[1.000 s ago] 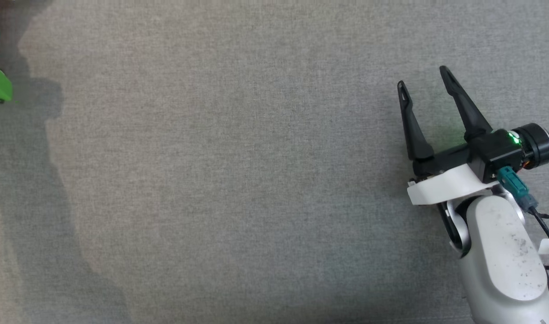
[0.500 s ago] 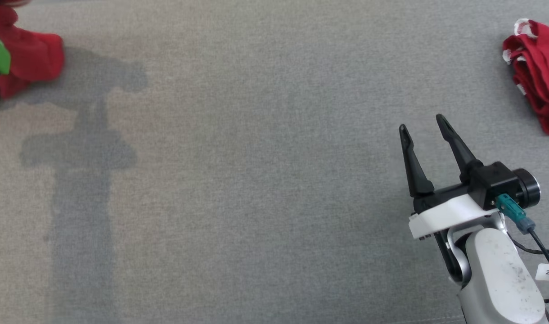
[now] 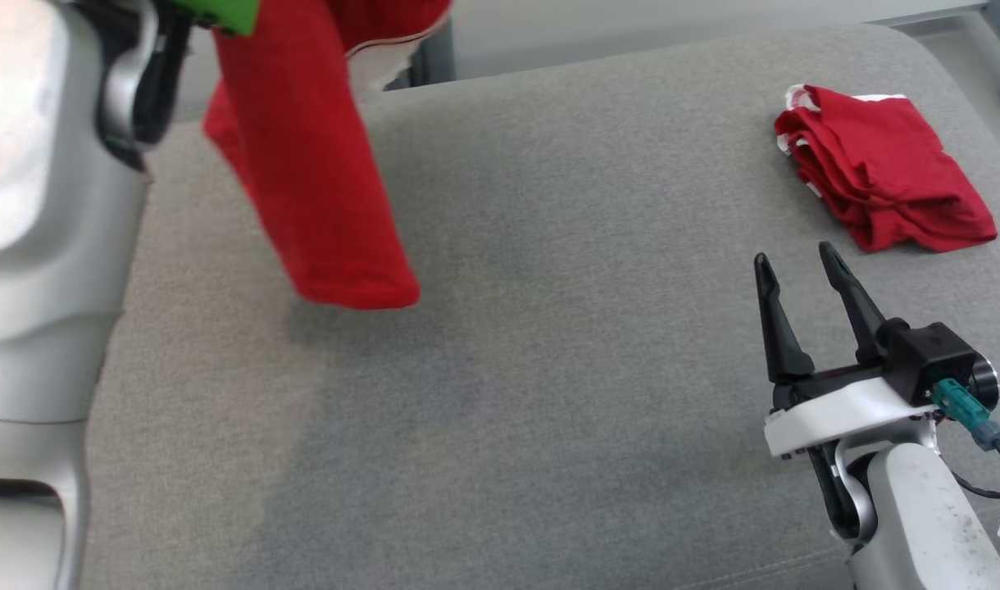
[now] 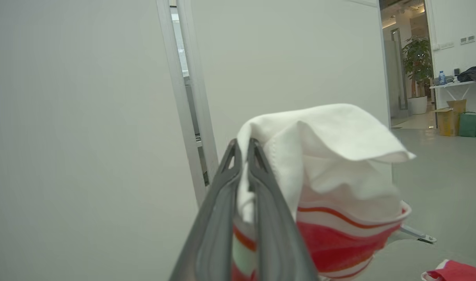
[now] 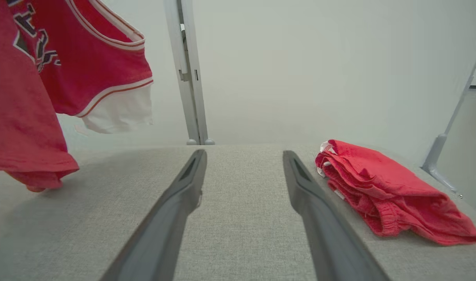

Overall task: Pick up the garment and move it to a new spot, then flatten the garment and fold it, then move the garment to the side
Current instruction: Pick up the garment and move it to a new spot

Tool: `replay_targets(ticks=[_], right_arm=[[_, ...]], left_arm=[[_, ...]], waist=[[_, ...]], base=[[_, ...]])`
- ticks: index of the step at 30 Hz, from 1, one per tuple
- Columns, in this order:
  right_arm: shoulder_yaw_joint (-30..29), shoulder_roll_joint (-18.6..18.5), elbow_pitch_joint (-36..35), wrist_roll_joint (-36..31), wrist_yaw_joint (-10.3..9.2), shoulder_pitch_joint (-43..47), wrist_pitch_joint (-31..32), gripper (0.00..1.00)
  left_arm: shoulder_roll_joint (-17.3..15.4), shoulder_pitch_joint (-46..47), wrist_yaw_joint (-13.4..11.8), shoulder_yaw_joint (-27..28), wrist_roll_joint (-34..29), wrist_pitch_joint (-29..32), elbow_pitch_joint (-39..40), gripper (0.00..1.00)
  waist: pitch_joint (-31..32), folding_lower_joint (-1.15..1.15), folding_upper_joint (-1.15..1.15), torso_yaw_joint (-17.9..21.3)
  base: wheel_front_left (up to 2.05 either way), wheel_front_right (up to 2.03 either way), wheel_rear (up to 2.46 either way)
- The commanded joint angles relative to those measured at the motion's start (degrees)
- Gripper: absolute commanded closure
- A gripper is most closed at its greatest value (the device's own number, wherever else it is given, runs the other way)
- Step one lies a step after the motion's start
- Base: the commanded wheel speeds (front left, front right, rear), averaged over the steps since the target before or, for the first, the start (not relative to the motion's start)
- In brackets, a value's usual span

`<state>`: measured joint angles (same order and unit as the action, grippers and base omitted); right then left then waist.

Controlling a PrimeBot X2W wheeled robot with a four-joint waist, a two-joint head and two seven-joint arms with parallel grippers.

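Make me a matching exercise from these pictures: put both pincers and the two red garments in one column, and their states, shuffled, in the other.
Column one:
1. left pincer
2. right pincer
3. red jersey
4. red bundle

Column two:
A. lies on the grey surface, far right
B. open, holding nothing
C. dangles from a grip
D. shut on cloth

Pairs: 1-D, 2-B, 3-C, 4-A.
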<state>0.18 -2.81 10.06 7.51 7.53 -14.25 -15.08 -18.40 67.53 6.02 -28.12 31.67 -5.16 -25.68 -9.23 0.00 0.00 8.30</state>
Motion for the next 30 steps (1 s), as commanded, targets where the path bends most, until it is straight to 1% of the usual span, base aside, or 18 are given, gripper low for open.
replay_targets(ticks=[1, 6, 8, 12, 14, 16, 19, 23, 25, 30], right_arm=[[-0.64, -0.18, -0.14, 0.33, -0.08, 0.75, -0.12, 0.00], [-2.29, -0.17, -0.12, 0.84, -0.08, 0.50, -0.12, 0.00], [-2.78, -0.17, -0.17, 0.99, -0.08, 0.33, -0.12, 0.00], [-3.42, -0.17, -0.37, 1.25, -0.08, -0.44, -0.12, 0.00], [-3.57, -0.17, -0.56, 1.51, -0.08, -0.55, -0.12, 0.00], [-3.61, -0.16, -0.66, 1.72, -0.08, -0.66, -0.12, 0.00], [-3.58, -0.17, -0.72, 1.92, -0.08, -0.91, -0.12, 0.00], [-3.78, -0.17, -0.63, 2.12, -0.08, -1.30, -0.12, 0.00], [-3.84, -0.17, -0.58, 2.04, -0.08, -1.42, -0.12, 0.00], [-4.21, -0.17, -0.98, 1.40, -0.08, -1.72, -0.12, 0.00]], left_arm=[[1.78, 1.09, -0.69, -0.86, -0.26, 0.13, 0.53, 1.00], [9.26, 3.03, -1.24, -4.63, -0.11, 1.65, 2.27, 1.00], [11.33, 3.22, -1.52, -5.71, 0.27, 1.88, 2.81, 1.00], [13.59, 0.35, -1.77, -7.25, 2.16, 1.81, 2.41, 1.00], [13.83, -1.59, -2.16, -7.56, 2.81, 1.43, 1.57, 1.00], [13.65, -4.04, -2.76, -7.56, 3.16, 0.55, 0.26, 1.00], [12.20, -8.91, -3.62, -7.05, 4.00, -1.08, -2.12, 1.00], [9.37, -16.17, -4.88, -5.76, 4.90, -4.49, -5.87, 1.00], [7.43, -19.44, -5.72, -4.70, 5.04, -6.33, -7.88, 1.00], [3.58, -26.34, -7.69, -0.85, 5.84, -9.33, -11.83, 1.00]], waist=[[1.73, 0.00, 0.00, 2.04], [1.79, 0.00, 0.00, 2.73], [1.61, 0.00, 0.00, 2.79], [0.85, 0.00, 0.00, 3.01], [0.34, 0.00, 0.00, 3.07], [-0.35, 0.00, 0.00, 3.02], [-1.43, 0.00, 0.00, 2.93], [-2.88, 0.00, 0.00, 2.62], [-3.55, 0.00, 0.00, 2.45], [-5.19, 0.00, 0.00, 1.63]], base=[[0.00, 0.00, 0.00], [0.00, 0.00, 0.00], [0.00, 0.00, 0.00], [0.00, 0.00, 0.00], [0.00, 0.00, 0.00], [0.00, 0.00, 0.00], [0.00, 0.00, 0.00], [0.00, 0.00, 0.00], [0.00, 0.00, 0.00], [0.00, 0.00, 0.00]])
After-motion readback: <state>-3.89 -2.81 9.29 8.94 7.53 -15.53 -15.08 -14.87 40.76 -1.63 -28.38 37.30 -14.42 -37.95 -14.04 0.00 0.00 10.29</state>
